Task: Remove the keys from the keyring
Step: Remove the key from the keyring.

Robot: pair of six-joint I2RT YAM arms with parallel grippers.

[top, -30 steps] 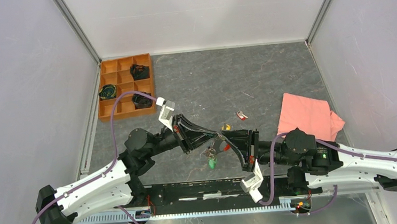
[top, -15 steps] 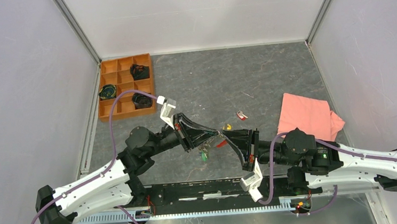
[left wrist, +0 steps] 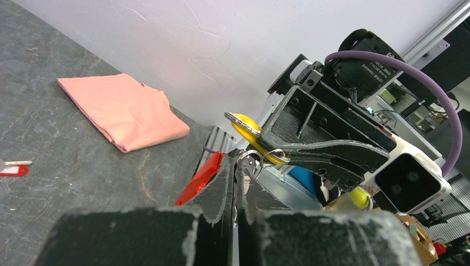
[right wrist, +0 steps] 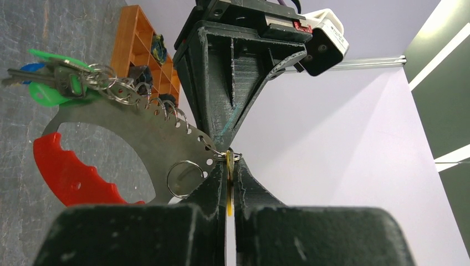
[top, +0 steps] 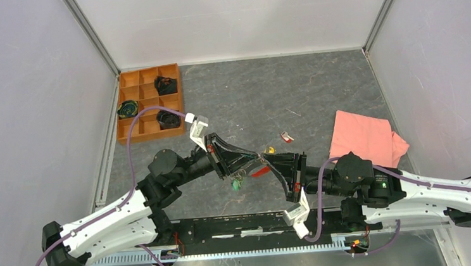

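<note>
Both grippers meet tip to tip above the middle of the table. The keyring is a curved metal plate with a red end and a row of small rings. My left gripper is shut on its metal part; the red end hangs below the grippers. My right gripper is shut on a yellow key that hangs from a small ring. Green and blue keys dangle from the plate's far end, and show below the left gripper. A red key lies loose on the table.
An orange compartment tray with dark items stands at the back left. A pink cloth lies folded at the right. Grey walls enclose the table on three sides.
The hanging green keys have swung up and to the left, closer to the left gripper. The red end has turned out toward the left. Both grips hold.
</note>
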